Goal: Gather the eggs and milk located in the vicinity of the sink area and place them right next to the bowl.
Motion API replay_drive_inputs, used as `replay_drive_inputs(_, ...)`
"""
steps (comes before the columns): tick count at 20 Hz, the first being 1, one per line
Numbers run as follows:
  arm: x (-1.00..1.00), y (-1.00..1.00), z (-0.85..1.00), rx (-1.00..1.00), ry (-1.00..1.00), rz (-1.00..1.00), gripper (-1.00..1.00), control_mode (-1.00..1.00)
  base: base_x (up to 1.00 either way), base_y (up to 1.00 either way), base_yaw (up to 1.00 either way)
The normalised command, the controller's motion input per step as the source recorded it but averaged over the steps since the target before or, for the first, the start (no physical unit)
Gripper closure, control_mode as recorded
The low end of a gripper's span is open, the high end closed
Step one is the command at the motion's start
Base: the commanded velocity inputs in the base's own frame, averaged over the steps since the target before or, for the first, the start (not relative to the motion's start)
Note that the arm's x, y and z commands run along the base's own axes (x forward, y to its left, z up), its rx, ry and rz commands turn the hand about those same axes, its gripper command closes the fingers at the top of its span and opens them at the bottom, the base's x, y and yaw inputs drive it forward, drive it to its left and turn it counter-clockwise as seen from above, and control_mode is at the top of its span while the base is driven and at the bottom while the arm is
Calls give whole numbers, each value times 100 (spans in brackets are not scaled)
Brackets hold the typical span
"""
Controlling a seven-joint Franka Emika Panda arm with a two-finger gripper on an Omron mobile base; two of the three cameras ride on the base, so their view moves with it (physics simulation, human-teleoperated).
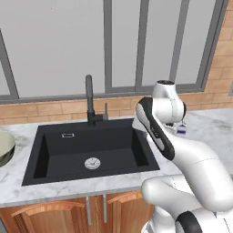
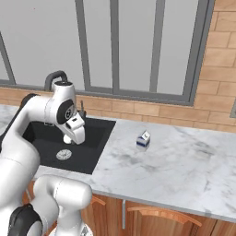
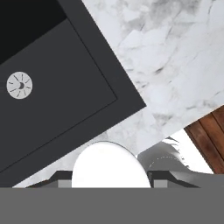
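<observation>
Milk (image 2: pixel 143 140) sits at three o'clock from our sink (image 1: pixel 91 150), maybe untouched, far from the bowl (image 1: pixel 5 146), and our jaws hold a white rounded object.

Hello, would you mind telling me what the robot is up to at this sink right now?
The white robot arm is reaching over the right end of the black rectangular sink, its gripper hanging above the basin; it holds a white rounded object. The small white milk carton with blue markings stands upright on the grey marble counter, to the right of the sink, untouched. The pale cream-green bowl sits on the counter left of the sink.
</observation>
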Motion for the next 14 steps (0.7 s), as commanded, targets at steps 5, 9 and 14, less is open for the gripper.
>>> replay_drive_inputs(5,0,0,0,0,0,0,100,-100,0,0,0)
replay_drive_inputs(9,0,0,0,0,0,0,100,100,-27,29,2)
replay_drive_inputs(14,0,0,0,0,0,0,100,100,-49,100,15)
